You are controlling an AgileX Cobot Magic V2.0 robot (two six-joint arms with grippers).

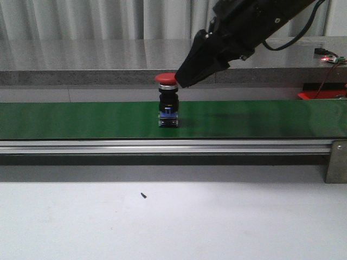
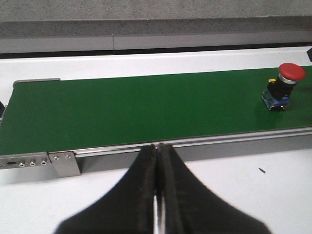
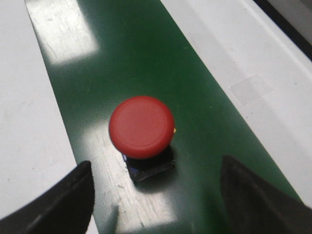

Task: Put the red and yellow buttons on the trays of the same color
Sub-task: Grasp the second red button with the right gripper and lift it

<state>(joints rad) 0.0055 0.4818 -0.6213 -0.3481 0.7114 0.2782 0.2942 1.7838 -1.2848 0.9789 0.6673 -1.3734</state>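
A red button point(image 1: 167, 79) with a black and blue base stands upright on the green conveyor belt point(image 1: 260, 119). My right gripper point(image 1: 185, 75) hangs just above and to the right of its red cap, close to it. In the right wrist view the red button point(image 3: 141, 126) lies ahead of the open right gripper point(image 3: 156, 165), whose fingers point(image 3: 73, 195) are wide apart and empty. My left gripper point(image 2: 158, 146) is shut on nothing, over the white table in front of the belt, far left of the red button point(image 2: 291, 72). The yellow button and the trays are out of view.
An aluminium rail point(image 1: 162, 146) runs along the belt's front, with a metal bracket point(image 1: 336, 161) at its right end and another bracket point(image 2: 65, 163) at its left end. White table point(image 1: 162, 222) lies in front. A red device with wires point(image 1: 320, 93) sits at the back right.
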